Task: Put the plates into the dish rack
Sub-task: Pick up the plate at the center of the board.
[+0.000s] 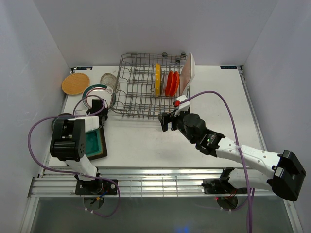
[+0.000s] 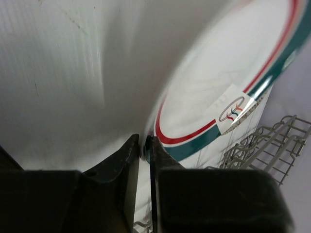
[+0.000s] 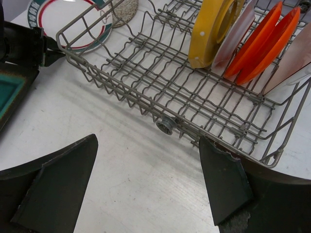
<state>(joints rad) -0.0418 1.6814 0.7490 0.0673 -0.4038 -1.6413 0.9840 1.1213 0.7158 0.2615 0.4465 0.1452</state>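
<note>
Logging left gripper [image 2: 143, 141] at the near rim of the white green-rimmed plate [image 2: 218, 82]: jaws almost together, plate edge running into the narrow slot between the fingers [image 2: 127, 162], so apparently clamped on that rim, though blur in the left wrist view prevents confirming firm contact. Saw this plate on the table [image 1: 146, 145] just left of the dish rack [image 1: 141, 94], outside it and close to the rack's left wall. Found right gripper [image 3: 148, 141] hovering well above bare table just in front of the rack's near wall, jaws wide apart, nothing between them. Counted the plates standing on edge between the tines toward the rack's right end, listed left to right: yellow scalloped plate [image 3: 214, 29]; pale plate [image 3: 237, 34] close against it; two orange-red plates [image 3: 265, 39] side by side; white rectangular plate [image 1: 188, 72] leaning at the right end wall and rising above the wire. Noted wooden tan plate [image 1: 76, 83] lying flat near the far left corner of the table, well apart from the rack. Spotted speckled grey-beige plate [image 1: 110, 80] between the wooden one and the rack, just beyond the green-rimmed plate. Located square teal brown-rimmed plate [image 1: 95, 143] flat near the table's front left, partly covered by the left arm.
</note>
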